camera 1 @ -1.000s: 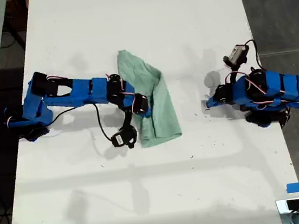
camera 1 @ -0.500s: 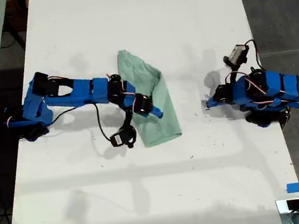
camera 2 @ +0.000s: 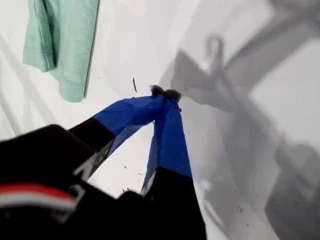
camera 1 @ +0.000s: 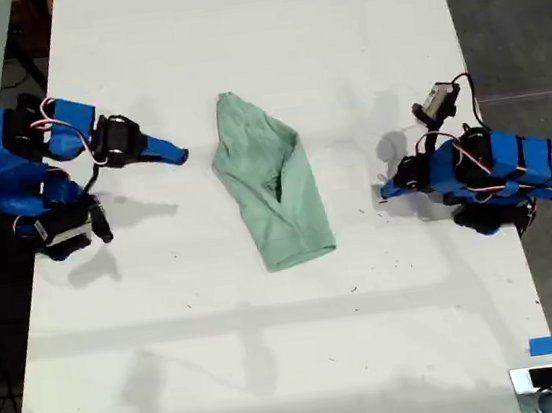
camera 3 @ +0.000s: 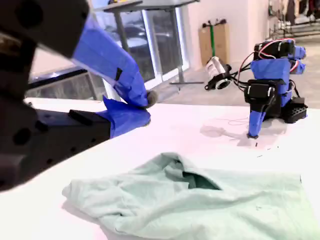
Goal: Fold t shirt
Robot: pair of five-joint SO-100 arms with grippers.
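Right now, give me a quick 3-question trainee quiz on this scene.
1. True or false: my second gripper grips the shirt.
2. The shirt is: A) spread out flat, B) partly folded and rumpled, C) lifted in the air.
3. Fill in: my first gripper has its jaws ____.
Key: 1 false, my second gripper is apart from the shirt; 2 B; 3 shut.
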